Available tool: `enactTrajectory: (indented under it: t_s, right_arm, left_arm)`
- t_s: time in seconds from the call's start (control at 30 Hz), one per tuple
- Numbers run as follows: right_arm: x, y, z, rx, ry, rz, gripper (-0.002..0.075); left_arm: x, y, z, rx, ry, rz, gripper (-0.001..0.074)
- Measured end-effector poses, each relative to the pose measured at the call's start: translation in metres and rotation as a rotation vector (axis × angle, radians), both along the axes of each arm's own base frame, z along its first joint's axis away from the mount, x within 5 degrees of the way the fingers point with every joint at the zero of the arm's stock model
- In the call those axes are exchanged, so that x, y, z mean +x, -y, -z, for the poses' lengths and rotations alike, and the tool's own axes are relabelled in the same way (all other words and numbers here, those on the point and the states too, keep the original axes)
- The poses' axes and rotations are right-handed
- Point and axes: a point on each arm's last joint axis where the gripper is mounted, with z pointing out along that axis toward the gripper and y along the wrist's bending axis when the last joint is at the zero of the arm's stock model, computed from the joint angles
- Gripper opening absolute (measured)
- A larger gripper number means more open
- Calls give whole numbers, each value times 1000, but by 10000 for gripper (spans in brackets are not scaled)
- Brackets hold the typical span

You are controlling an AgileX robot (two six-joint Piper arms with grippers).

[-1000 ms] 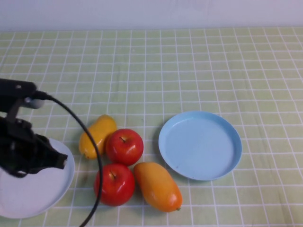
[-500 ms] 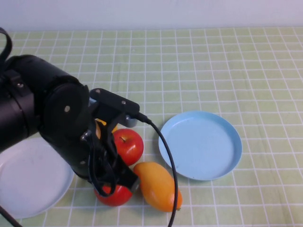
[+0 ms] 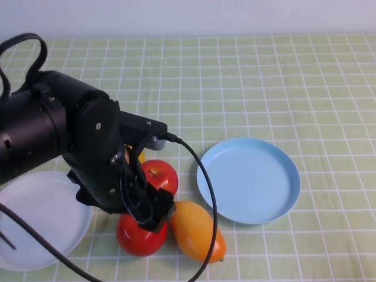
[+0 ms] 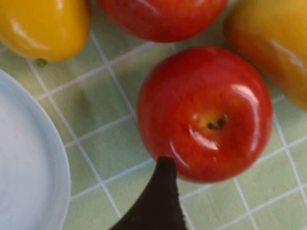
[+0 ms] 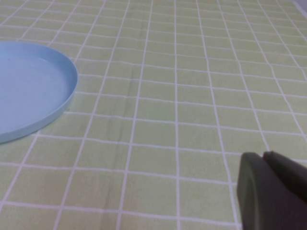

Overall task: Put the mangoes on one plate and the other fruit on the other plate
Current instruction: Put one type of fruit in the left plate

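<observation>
The left pincer hung spread wide over the nearer red apple, between the white plate and the orange mango; the right pincer, shut, sat beside the blue plate.

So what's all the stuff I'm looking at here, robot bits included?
apples: two, shiny red, side by side between the plates; the near apple lies under the left arm, the far apple is partly hidden behind it
mangoes: two; the orange mango lies by the near apple, the yellow mango lies near the white plate, almost hidden by the arm from above
blue plate: one, light blue, nothing on it, right of the fruit
white plate: one, white, nothing on it, left of the fruit
tablecloth: one, green with a white grid, under everything
left gripper: black, over the near apple, holding nothing
right gripper: dark, shut, low over bare cloth beside the blue plate, unseen from above
</observation>
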Motion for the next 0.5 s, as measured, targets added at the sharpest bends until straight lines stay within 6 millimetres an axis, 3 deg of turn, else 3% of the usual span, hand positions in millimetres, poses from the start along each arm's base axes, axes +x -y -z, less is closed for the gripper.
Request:
enactTrajectory:
  t_s: [0.5]
  right_arm:
    - [0, 0, 0, 0, 0, 0, -18]
  left_arm:
    - [20, 6, 23, 6, 10, -36, 657]
